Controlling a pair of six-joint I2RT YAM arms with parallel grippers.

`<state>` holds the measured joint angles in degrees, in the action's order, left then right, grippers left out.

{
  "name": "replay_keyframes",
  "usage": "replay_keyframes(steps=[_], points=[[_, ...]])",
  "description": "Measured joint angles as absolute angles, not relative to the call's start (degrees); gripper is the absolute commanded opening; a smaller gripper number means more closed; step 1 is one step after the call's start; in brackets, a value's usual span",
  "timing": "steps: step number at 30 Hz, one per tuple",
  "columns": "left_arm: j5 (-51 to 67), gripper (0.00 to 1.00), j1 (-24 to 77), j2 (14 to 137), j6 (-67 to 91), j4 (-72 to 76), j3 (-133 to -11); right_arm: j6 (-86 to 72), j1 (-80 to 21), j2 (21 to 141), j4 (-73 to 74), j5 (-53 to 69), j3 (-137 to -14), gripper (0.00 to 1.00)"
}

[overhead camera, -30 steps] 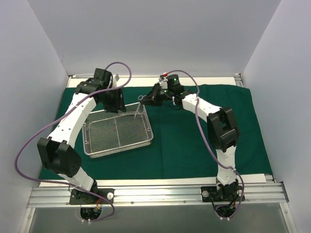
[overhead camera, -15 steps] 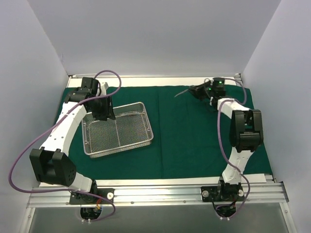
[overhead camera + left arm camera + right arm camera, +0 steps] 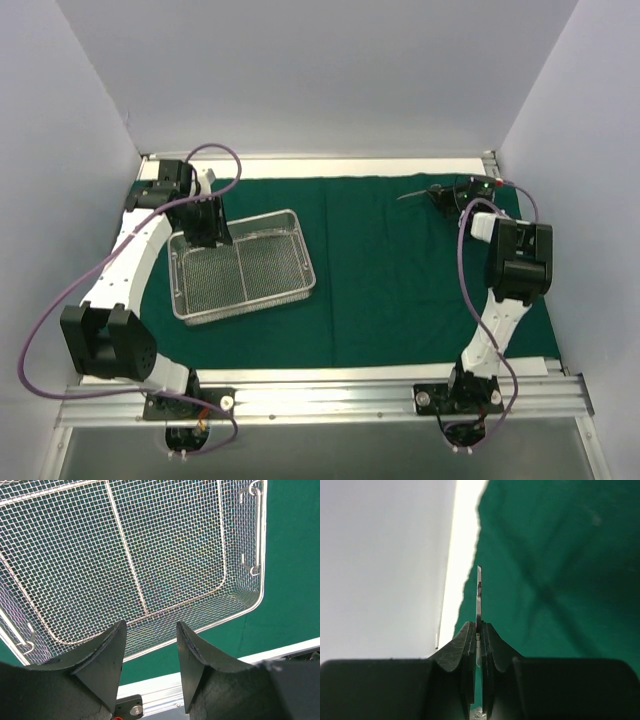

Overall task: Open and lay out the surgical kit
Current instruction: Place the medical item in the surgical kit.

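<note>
Atop cloth [image 3: 400, 290]: 1 tray [image 3: 243, 272]; 1 instr. [image 3: 479, 587] (pinched, R jaws).

Robotics lab, enclosed test cell. Plain white panels [image 3: 300, 70] wall the bench [image 3: 300, 166] at 9, 12 and 3 o'clock. Aluminium rail [image 3: 320, 398] at 6 o'clock carries the left arm [image 3: 125, 270] and right arm [image 3: 495, 312], purple cables [image 3: 33, 330] looping loose. Green drape [image 3: 380, 290] covers the bench; wire-mesh tray [image 3: 243, 270] sits toward 9 o'clock.
</note>
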<state>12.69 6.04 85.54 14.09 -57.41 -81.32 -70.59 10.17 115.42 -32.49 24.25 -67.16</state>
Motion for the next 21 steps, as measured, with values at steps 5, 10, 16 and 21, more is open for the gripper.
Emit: replay_keyframes(steps=[5,10,16,21], points=[[12.7,0.53,5.8,86.2,14.1,-57.6,-81.3,-70.9,10.7,118.0,-34.2,24.2,-63.2,0.00],[12.7,0.53,5.3,86.4,14.1,-57.6,-81.4,-71.9,12.0,119.0,-37.8,24.0,-59.6,0.00],[12.8,0.53,4.8,87.3,14.3,-57.6,-81.5,-74.3,12.7,119.0,-43.3,22.4,-56.6,0.00],[12.9,0.53,4.8,87.5,14.4,-57.6,-81.5,-76.4,12.7,119.0,-46.2,21.7,-54.8,0.00]])
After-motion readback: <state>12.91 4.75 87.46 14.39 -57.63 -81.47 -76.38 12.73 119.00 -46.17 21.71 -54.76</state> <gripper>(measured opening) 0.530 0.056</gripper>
